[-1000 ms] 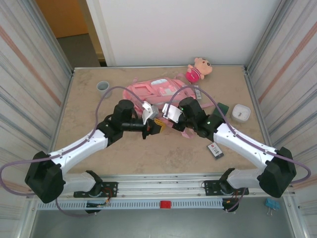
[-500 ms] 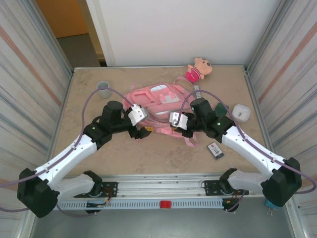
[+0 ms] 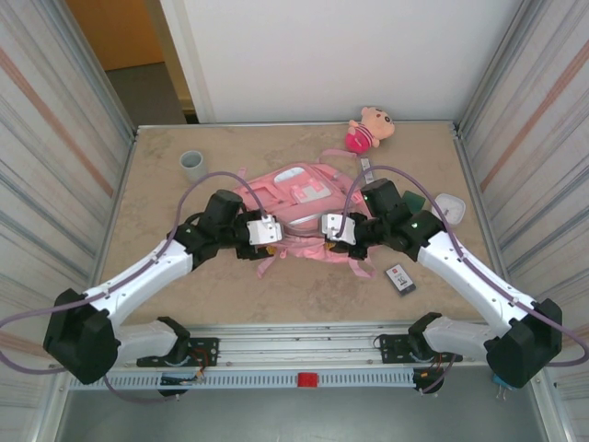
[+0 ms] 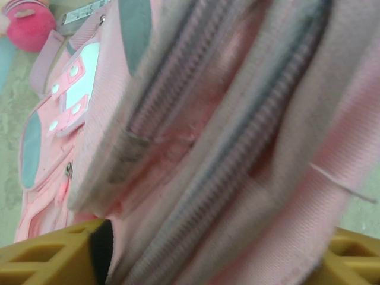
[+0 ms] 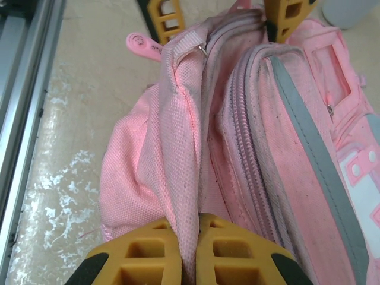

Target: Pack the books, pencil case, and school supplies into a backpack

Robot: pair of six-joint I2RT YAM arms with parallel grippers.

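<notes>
The large pink fabric backpack [image 3: 299, 189] is laid flat in the middle of the beige stone-patterned table [image 3: 304, 295], its near edge drawn up between the two arms. The right gripper [image 5: 189, 228] is clamped on a fold of the backpack's side panel, the yellow fingers [image 5: 139, 252] pressed together with the fabric pinched between them. The left gripper [image 4: 208, 249] is set astride the zipped edge at the other end. Its fingers are kept well apart with thick fabric between them, and whether they press on it cannot be told.

A wide bare strip of table is left between the backpack and the near rail, and more open surface is seen to the left, broken only by a small grey cup [image 3: 192, 164] near the far left corner. The right side is more crowded. A small black rectangular piece with white markings [image 3: 399, 277] is found beside the right forearm, a slim grey stick [image 3: 365, 169] just beyond the backpack's far right corner, and a white rounded-square box [image 3: 449, 208] toward the right wall. A small pink plush doll [image 3: 368, 131] is placed at the far edge.
</notes>
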